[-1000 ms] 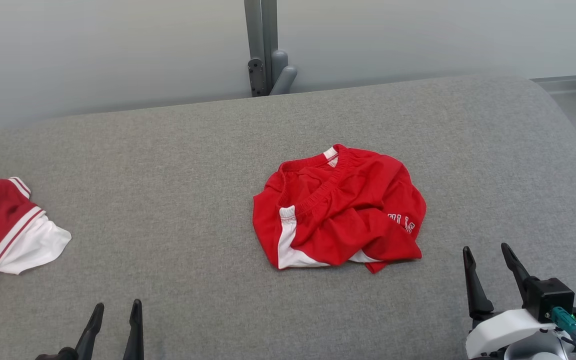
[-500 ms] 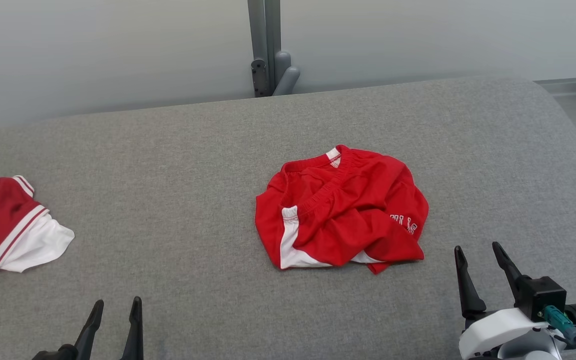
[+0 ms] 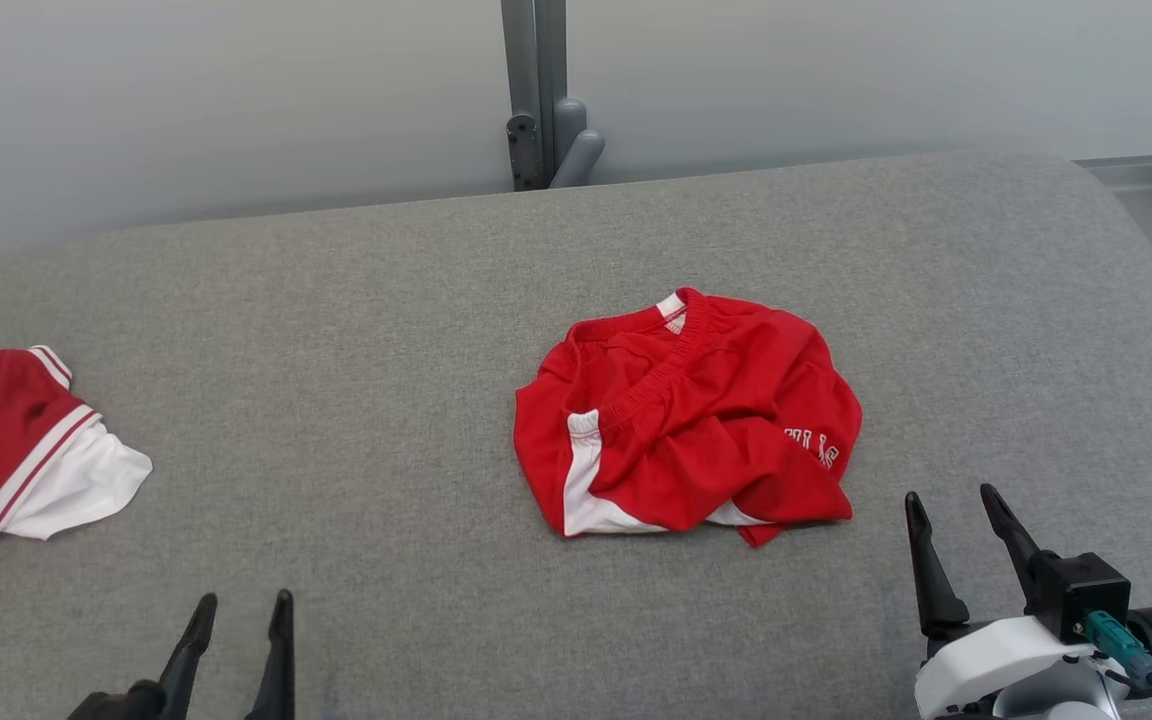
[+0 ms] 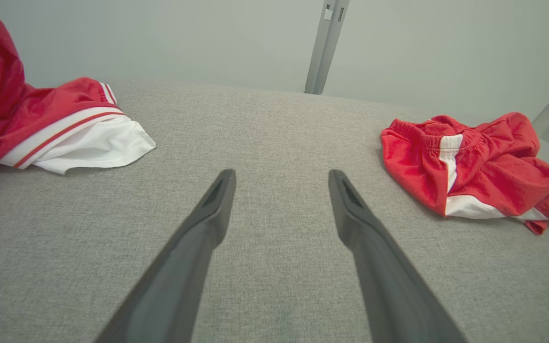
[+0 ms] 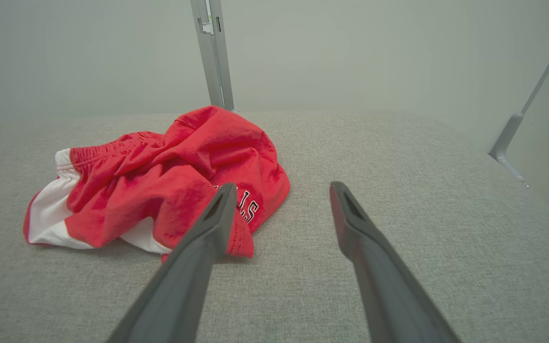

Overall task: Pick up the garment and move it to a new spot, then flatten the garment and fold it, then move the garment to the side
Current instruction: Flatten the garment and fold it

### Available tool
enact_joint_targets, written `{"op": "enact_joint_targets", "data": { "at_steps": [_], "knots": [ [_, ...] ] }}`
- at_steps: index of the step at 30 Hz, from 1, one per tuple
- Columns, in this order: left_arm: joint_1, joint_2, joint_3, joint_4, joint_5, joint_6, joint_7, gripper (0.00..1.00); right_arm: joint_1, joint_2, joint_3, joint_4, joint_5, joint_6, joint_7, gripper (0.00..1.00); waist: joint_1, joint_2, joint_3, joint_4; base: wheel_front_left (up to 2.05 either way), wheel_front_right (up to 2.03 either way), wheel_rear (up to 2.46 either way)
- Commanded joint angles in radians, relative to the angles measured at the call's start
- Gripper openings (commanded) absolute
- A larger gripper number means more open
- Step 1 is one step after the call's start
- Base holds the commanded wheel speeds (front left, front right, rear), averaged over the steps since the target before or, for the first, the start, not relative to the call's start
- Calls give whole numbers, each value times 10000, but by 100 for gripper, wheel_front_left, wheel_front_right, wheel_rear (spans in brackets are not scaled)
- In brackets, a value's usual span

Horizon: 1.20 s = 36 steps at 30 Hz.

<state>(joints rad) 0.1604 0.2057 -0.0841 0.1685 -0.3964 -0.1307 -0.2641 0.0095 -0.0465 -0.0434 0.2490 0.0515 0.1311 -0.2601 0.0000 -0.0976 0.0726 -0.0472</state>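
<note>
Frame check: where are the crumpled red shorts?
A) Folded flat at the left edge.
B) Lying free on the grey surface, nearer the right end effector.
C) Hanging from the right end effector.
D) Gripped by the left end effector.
B: the red shorts lie crumpled on the grey padded surface, a gap away from the open right end effector; the left end effector stands open farther away.

On table (image 3: 336,350): garment (image 3: 686,420) lies about mid, a bit R of centre. 2nd garment (image 3: 16,450) at table's far L edge, well apart from the first. Post (image 3: 534,90) stands behind table's back edge, behind garment & slightly L of it. L pincer (image 3: 246,600) at front L, betw. the two garments, nearer the robot. R pincer (image 3: 949,495) at front R, near garment's front-R corner, not touching.
</note>
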Motion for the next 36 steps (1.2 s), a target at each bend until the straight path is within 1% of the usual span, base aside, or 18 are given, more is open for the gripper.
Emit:
{"op": "enact_joint_targets", "data": {
  "at_steps": [1, 4, 8, 11, 15, 17, 20, 25, 27, 29, 32, 36],
  "knots": [
    [-186, 104, -101, 2, 32, -9, -4, 100, -64, -33, 8, 15, 59, -7, -37, 100, 0, 1, 11, 3, 0, 0, 0],
    [-637, 516, -782, 22, 174, -9, -4, 100, -105, -31, 41, 38, 54, -7, -39, 100, 0, 1, 49, 25, 0, 0, 0],
    [-1749, 1217, -2062, 166, 174, -7, 39, 100, -248, -34, 163, 14, 43, -7, -39, 100, 0, 1, 172, -106, 0, 0, 0],
    [-2914, 1624, -3304, 219, -43, -8, 708, 100, -338, -33, 250, -63, 163, -7, -39, 100, 0, 1, 316, -272, 0, 0, 0],
    [-4646, 2021, -4978, 406, -593, -1, 1988, 100, -355, -31, 427, -64, 334, -7, -37, 100, 0, 1, 561, -504, 0, 0, 0],
    [-5588, 2103, -5750, 576, -844, -1, 2524, 100, -436, -34, 461, -67, 403, -7, -39, 100, 0, 1, 754, -632, 0, 0, 0],
    [-6857, 2034, -6819, 1089, -1232, -2, 3149, 100, -612, -30, 524, -96, 472, -7, -39, 100, 0, 1, 1073, -836, 0, 0, 0],
    [-8530, 1960, -8554, 2219, -1713, -2, 3538, 100, -887, -34, 614, -99, 557, -7, -39, 100, 0, 1, 1510, -1257, 0, 0, 0],
    [-8965, 2033, -9239, 2609, -1975, -2, 3573, 100, -963, -33, 602, -102, 590, -7, -39, 100, 0, 1, 1601, -1422, 0, 0, 0],
    [-9316, 2130, -9728, 2908, -2250, 0, 3460, 100, -981, -31, 582, -104, 599, -7, -39, 100, 0, 1, 1667, -1568, 0, 0, 0],
    [-9674, 2136, -10245, 3286, -2661, 0, 3164, 100, -911, -31, 454, -83, 646, -7, -37, 100, 0, 1, 1707, -1650, 0, 0, 0],
    [-9902, 2205, -10806, 3595, -2920, 0, 2962, 100, -834, -28, 470, -21, 657, -7, -39, 100, 0, 1, 1696, -1693, 0, 0, 0]
  ]
}}
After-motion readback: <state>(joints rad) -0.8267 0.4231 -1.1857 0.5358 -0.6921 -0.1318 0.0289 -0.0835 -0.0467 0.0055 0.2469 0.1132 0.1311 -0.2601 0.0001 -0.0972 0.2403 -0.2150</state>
